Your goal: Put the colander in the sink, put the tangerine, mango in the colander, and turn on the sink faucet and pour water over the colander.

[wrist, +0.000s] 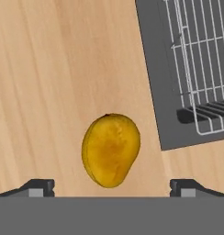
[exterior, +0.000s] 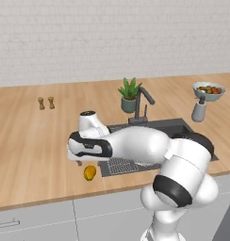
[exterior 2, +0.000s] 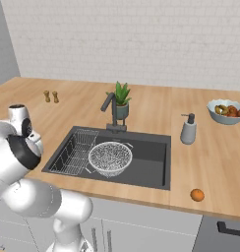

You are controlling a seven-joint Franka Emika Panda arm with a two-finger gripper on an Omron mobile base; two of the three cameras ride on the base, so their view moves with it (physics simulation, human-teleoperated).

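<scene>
On the counter left of the basin: the step in hand looks like picking up the mango.
Sink [exterior 2: 151, 152]: dark recessed basin; the colander [exterior 2: 110, 157] already sits inside it, beside the flat wire rack [exterior 2: 75, 150], so the first part of the task looks done.
Sink faucet [exterior 2: 111, 110]: stands behind the basin, untouched by the arm.
Gripper [wrist: 111, 188]: fingers spread wide, holding nothing, poised above the fruit.
Mango [wrist: 110, 149]: lies on the wood just beside the sink's edge, between the two fingertips but offset up-view from them.
Advice: centre over the fruit's middle, close across its narrow width, descend straight, and squeeze gently because the rounded skin could slip.
Tangerine [exterior 2: 197, 195]: on the counter right of the basin, well apart; likely handled afterwards.
</scene>
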